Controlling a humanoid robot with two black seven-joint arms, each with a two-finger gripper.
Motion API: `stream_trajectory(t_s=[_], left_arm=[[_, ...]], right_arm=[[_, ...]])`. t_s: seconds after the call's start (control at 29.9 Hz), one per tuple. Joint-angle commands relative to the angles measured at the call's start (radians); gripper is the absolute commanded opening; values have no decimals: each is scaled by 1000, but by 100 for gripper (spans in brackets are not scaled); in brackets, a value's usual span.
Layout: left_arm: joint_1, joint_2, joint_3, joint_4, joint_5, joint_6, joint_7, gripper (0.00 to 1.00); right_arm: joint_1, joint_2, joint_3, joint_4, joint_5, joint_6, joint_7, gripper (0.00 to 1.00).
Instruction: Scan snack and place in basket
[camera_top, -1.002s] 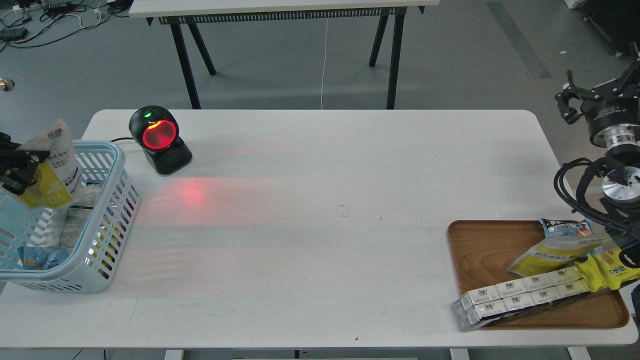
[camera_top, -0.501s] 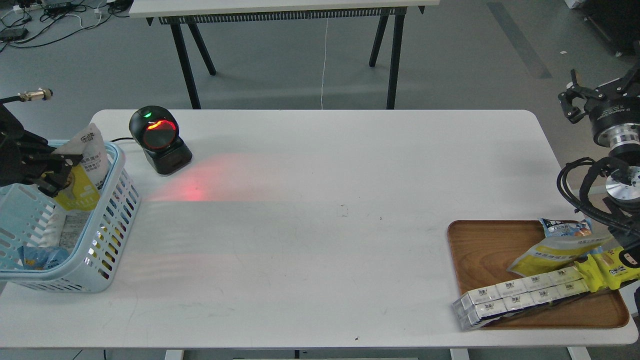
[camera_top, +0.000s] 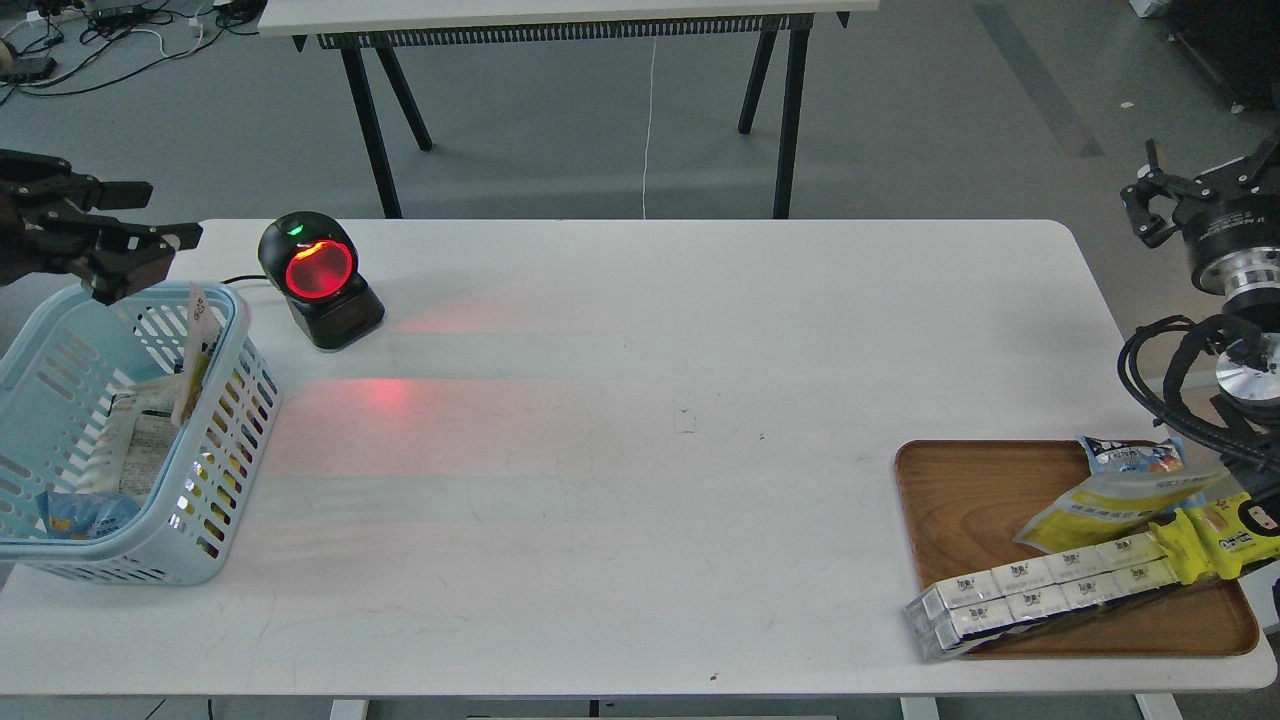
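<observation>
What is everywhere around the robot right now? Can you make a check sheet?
Surface: white table, scuffed, with a red glow from the scanner.
Job's things: snack stands on edge inside the blue basket, against its right wall.
Clutter: other packets in the basket; wooden tray with a yellow pouch, white boxes, a long yellow packet and a small blue packet.
Grippers: left gripper open and empty above the basket's far rim; right gripper off the table's right edge, fingers too unclear to judge.
Cables: scanner lead; black loops on the right arm; floor cables.
Surroundings: grey floor, second table behind.
</observation>
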Motion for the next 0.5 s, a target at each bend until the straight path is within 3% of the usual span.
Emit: stream_trajectory(t_s=[0.0, 0.1, 0.47], left_arm=[[-1, -46, -39, 10, -241, 6, -6, 96], [-3, -110, -64, 52, -432, 7, -1, 97], [-3, -515, -268, 493, -1207, -30, -6, 98]], right_arm=[[11, -9, 2, -1, 0, 0, 2, 99], [15, -11, 3, -4, -1, 0, 2, 99], [87, -15, 8, -2, 0, 0, -12, 99]])
